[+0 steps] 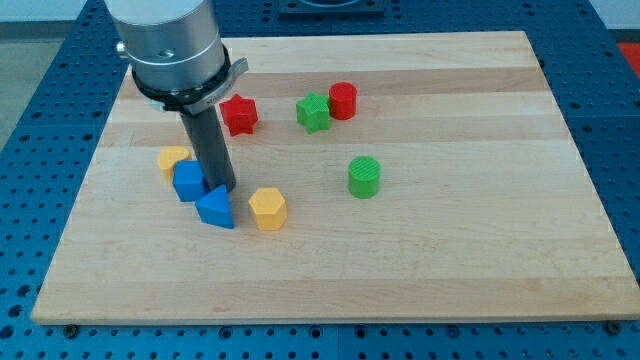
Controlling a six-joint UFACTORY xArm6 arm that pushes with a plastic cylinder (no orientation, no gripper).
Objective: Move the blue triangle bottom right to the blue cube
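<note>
The blue triangle (215,208) lies on the wooden board at the view's lower left. The blue cube (188,181) sits just up and left of it, touching or nearly touching. My tip (224,188) stands at the triangle's upper edge, just right of the cube, touching or almost touching both. The rod rises from there to the grey arm end (175,45) at the view's top left.
A yellow block (172,158) sits behind the blue cube. A yellow hexagon (267,209) lies right of the triangle. A red star (239,114), a green star (313,111), a red cylinder (343,100) and a green cylinder (365,176) lie further right. The board's (450,260) bottom edge is near.
</note>
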